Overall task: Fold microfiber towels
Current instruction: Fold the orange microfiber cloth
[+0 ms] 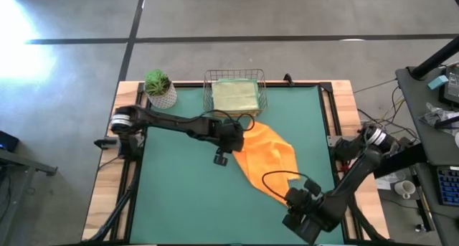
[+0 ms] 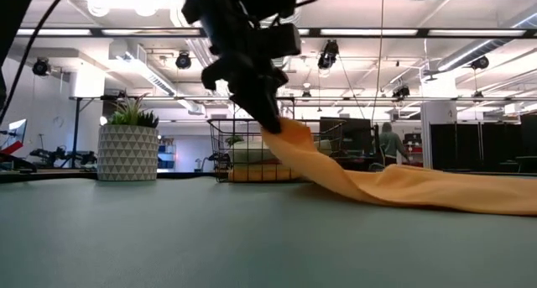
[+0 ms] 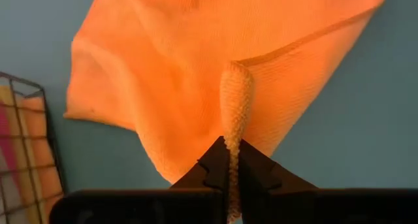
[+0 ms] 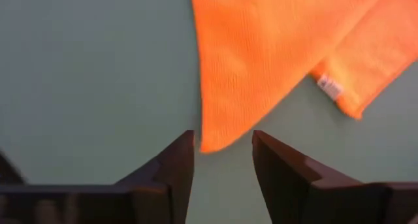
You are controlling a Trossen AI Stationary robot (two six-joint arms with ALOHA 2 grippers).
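Left claw pinches orange towel; low view shows it lifted.

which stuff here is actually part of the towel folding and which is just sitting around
Part of the job:
- orange towel, spread on the mat
- left gripper, shut on a pinched fold of the orange towel
- right gripper, open at the towel's near corner

Just sitting about:
- folded towels stacked in the wire basket
- potted plant at the table's back corner

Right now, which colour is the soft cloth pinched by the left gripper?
Orange cloth, clearest in the left wrist view.
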